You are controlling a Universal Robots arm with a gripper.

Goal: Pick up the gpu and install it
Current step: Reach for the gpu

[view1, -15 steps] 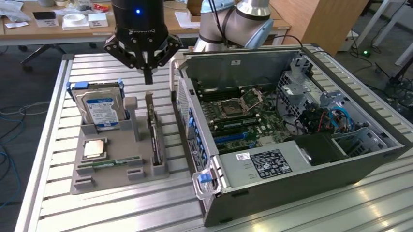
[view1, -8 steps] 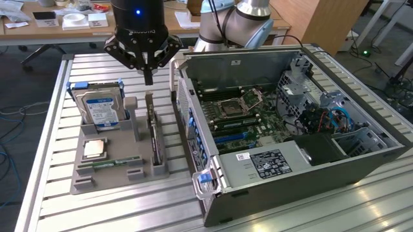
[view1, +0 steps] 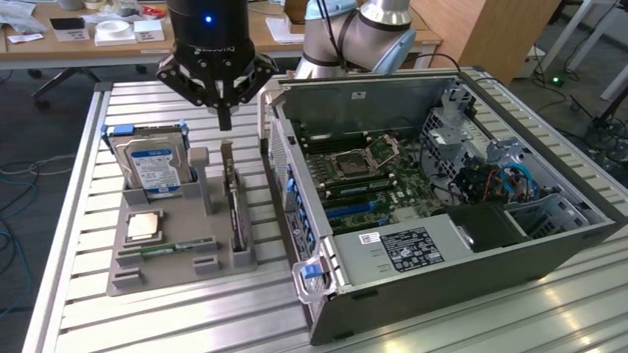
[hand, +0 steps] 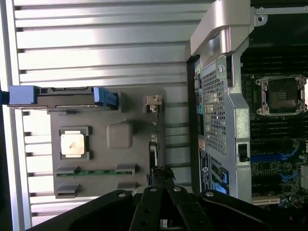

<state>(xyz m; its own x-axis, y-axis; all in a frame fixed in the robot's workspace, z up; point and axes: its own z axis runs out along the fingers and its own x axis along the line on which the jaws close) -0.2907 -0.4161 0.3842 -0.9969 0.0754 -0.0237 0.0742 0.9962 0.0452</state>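
The gpu (view1: 234,202) stands on edge in a slot of the grey holder tray (view1: 182,276), a thin dark card seen edge-on, with its pale end bracket (hand: 153,102) at one end. My gripper (view1: 223,121) hangs above the far end of the card, fingers pointing down and shut together with nothing between them. In the wrist view the gripper (hand: 161,177) sits directly over the gpu's (hand: 155,142) thin edge, a little apart from it. The open computer case (view1: 549,246) lies beside the tray, with its motherboard (view1: 368,176) exposed.
On the tray are a silver hard drive with a blue label (view1: 152,165), a CPU (view1: 144,226) and a green RAM stick (view1: 167,248). The case wall (view1: 279,158) rises close beside the gpu. Slatted metal table (view1: 196,323); desks and cables stand behind.
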